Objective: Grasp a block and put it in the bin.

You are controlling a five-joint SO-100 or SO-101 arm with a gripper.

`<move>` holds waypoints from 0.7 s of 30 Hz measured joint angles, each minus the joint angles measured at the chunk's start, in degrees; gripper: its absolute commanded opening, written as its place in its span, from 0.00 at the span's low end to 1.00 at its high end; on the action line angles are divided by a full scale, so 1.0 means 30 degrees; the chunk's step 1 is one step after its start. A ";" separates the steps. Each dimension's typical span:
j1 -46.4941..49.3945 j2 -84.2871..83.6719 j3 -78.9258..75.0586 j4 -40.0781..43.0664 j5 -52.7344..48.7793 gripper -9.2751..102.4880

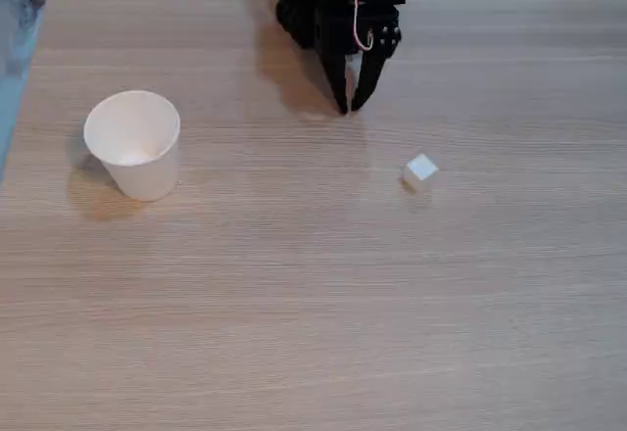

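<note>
In the fixed view we see the gripper [347, 108] near the far edge of the table [313, 304], its two black fingers pointing down with their tips drawn together and nothing between them. We judge this to be the start of the approach: the fingertips are down at the surface and no grasp has been made.

The block [420, 171] lies on the table below and to the right of the fingertips in this view, near them but clearly apart. It sits with one corner turned toward the camera, so its faces are angled to the line of the fingers. We expect the wrist will need to rotate, or the fingers to close across a diagonal.

The bin [133, 144] stands upright, mouth open upward, well apart from the gripper on the opposite side, to the left in this view and slightly nearer the camera. Its interior appears empty. The upright stance leaves the mouth free for a drop from above.

Next step, as we judge it:
1. Part the fingers.
2. Move the tips over the block.
3. Descend and close.

The block is small and light; an off-centre closure could push it aside.
</note>
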 measured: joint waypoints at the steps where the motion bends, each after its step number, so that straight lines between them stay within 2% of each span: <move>1: 0.0000 0.0000 0.0000 0.0000 0.0000 0.12; 10: 0.0000 0.0000 0.0000 -0.0410 -0.0439 0.11; 21: 0.0029 0.0000 -0.1729 -0.0410 -0.1846 0.19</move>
